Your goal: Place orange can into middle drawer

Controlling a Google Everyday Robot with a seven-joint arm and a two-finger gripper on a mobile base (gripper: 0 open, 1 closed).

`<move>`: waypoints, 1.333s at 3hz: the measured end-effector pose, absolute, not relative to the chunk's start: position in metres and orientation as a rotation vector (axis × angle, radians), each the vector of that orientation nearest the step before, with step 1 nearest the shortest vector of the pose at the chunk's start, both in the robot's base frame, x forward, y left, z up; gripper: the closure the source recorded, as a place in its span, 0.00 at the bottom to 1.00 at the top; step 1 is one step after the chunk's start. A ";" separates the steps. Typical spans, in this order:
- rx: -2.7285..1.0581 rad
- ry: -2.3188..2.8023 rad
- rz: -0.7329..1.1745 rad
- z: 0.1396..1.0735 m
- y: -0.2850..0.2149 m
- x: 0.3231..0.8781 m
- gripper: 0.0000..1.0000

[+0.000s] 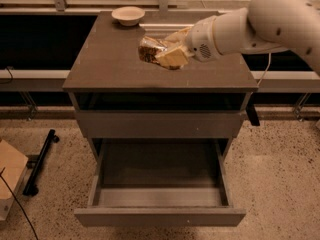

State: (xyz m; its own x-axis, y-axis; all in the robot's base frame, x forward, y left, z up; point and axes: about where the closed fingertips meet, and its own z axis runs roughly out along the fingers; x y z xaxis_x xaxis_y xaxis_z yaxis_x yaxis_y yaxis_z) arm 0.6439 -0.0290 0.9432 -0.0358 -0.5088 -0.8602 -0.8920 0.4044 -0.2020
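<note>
My gripper [165,48] is shut on the orange can [149,49], a dented orange-brown drink can, and holds it on its side a little above the middle of the cabinet top [110,64]. My white arm [250,26] reaches in from the right. The middle drawer [160,176] is pulled wide open below, with a bare flat floor. A closed grey drawer front [160,124] sits above it.
A shallow white bowl [128,15] stands at the back left of the cabinet top. A black bar [41,160] lies on the speckled floor at the left, next to a cardboard box [9,176]. A black cable [15,204] runs across the floor.
</note>
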 end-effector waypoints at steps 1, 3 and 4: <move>-1.167 1.803 0.509 0.913 -0.058 0.587 1.00; -1.194 1.841 0.518 0.888 -0.058 0.578 1.00; -1.279 1.811 0.485 0.885 -0.043 0.588 1.00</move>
State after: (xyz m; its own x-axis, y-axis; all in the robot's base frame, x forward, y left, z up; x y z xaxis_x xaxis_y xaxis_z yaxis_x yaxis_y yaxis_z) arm 0.5881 -0.0433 0.8851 -0.1211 -0.5753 -0.8089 -0.9024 0.4033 -0.1517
